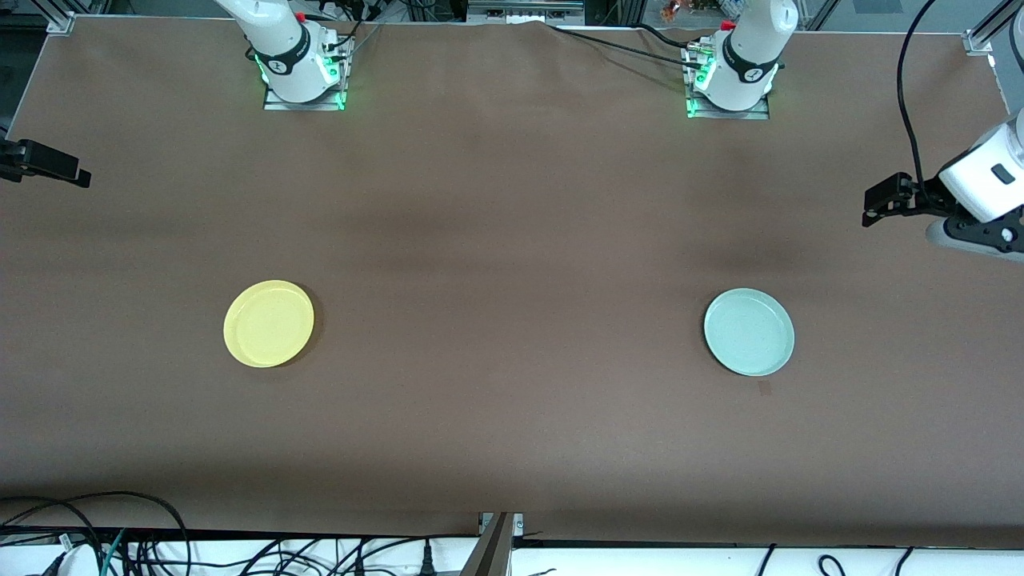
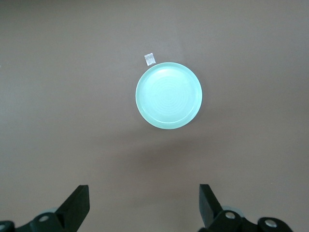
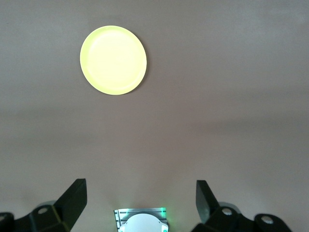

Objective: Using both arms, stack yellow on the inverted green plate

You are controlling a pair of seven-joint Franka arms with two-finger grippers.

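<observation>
Brown paper covers the whole table (image 1: 512,384), and on it the yellow plate (image 1: 269,323) lies toward the right arm's end while the green plate (image 1: 749,332) lies toward the left arm's end, well apart and about equally near the front camera, both rim-up, so the green is not yet inverted. High at their own ends of the table, the left gripper (image 2: 145,205) has its fingers spread with the green plate at about twelve o'clock from them. The right gripper (image 3: 140,203), likewise spread, has the yellow at about eleven, so each arm is nearer its own plate.
</observation>
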